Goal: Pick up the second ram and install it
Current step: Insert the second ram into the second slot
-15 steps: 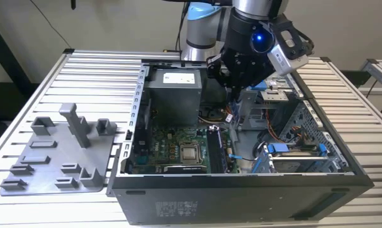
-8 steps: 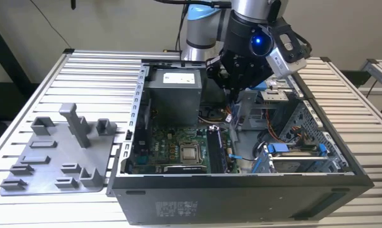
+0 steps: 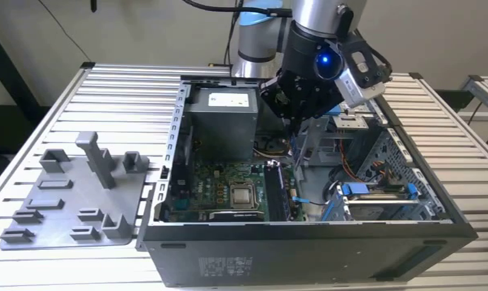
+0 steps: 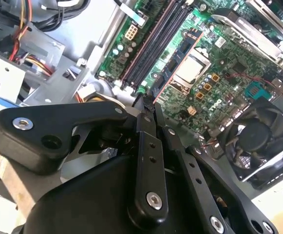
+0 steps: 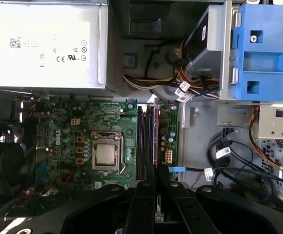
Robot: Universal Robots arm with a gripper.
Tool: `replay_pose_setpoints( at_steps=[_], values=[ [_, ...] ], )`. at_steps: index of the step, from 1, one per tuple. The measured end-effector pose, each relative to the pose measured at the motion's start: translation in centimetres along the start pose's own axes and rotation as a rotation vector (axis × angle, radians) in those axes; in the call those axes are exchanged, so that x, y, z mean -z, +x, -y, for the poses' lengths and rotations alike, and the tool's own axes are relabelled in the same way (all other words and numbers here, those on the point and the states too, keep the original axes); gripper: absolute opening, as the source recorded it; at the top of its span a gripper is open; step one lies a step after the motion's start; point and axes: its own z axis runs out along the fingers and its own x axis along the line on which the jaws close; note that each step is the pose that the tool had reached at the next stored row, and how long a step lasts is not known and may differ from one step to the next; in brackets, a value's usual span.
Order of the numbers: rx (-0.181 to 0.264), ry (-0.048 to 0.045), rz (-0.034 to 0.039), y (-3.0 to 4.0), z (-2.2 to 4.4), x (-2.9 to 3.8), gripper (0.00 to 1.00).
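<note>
My gripper hangs inside the open computer case, over the green motherboard. It is shut on the second ram, a thin stick pointing straight down from the fingertips. In the second wrist view the gripper holds the ram, which runs away from the fingers with a reddish edge, beside the long black slots. In the first wrist view the gripper sits in line with the slots, and the ram appears edge-on along them. Whether the ram's lower end touches a slot is not clear.
A grey fixture tray with upright posts lies at the exterior view's left, outside the case. Inside stand the power supply, the processor, a blue drive bracket and loose cables. A black fan sits beside the board.
</note>
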Motion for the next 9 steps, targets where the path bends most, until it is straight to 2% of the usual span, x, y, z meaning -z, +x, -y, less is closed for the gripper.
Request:
replay_pose_setpoints(
  at_steps=[9],
  values=[
    [-0.001,-0.0002,-0.0180,0.02,0.06,-1.31,0.14]
  ],
)
